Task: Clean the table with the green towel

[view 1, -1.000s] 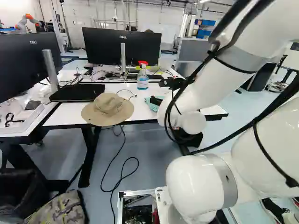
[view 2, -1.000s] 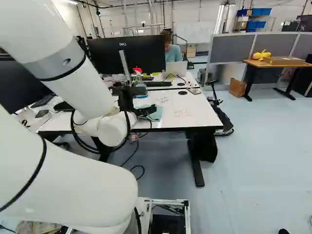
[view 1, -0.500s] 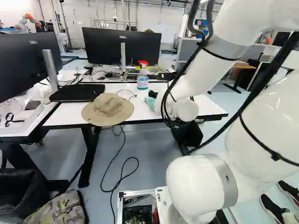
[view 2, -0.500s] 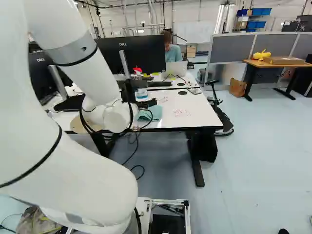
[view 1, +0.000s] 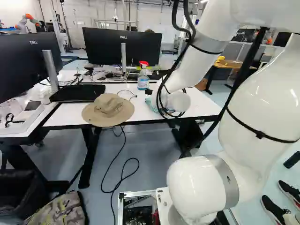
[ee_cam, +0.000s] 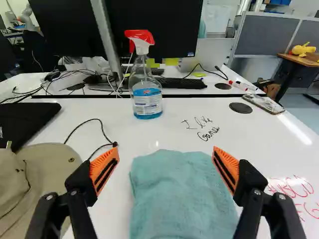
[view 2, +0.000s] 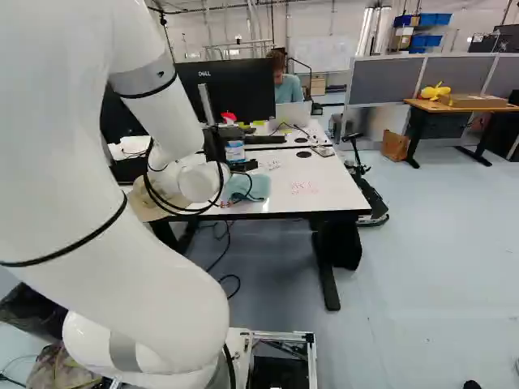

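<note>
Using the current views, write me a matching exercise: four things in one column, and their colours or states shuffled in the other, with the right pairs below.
Things
1. Spray bottle
2. Towel
3. Brimmed hat
4. Claw

Colours and states
A. Open, its two orange pads standing apart
B. Beige, lying near the table's front edge
C. Blue-green, lying ungripped on the table
D. Upright, see-through, with a red top

Right pairs: 1-D, 2-C, 3-B, 4-A
</note>
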Motion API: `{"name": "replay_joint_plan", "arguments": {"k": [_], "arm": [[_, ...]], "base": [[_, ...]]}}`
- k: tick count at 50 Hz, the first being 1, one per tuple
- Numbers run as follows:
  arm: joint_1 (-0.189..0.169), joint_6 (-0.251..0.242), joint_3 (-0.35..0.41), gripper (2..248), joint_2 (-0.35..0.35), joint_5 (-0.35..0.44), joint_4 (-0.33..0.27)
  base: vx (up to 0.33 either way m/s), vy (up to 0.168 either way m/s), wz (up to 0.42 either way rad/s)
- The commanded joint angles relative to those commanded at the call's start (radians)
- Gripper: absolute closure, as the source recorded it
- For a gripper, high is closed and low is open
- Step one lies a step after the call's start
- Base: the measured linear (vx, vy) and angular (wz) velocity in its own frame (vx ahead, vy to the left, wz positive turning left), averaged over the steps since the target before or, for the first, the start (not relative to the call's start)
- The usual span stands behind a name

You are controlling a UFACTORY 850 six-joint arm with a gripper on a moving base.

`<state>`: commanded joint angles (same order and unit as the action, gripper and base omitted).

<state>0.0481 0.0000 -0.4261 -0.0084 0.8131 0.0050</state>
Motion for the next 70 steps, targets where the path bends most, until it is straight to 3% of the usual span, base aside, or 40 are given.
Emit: {"name": "replay_joint_plan", "arguments": {"k": [15,44,59,70], "arm": [[0.009,0.000,-0.052,3,-0.050,-0.123,0.020],[0.009,0.000,-0.060,3,-0.057,-0.373,0.066],[0.000,0.000,-0.071,3,-0.068,-0.373,0.066],[-0.029,0.000,-0.100,3,-0.095,-0.373,0.066]], "base": [[0.000,0.000,0.000],[0.000,0.000,0.000],[0.000,0.000,0.000],[0.000,0.000,0.000]]}}
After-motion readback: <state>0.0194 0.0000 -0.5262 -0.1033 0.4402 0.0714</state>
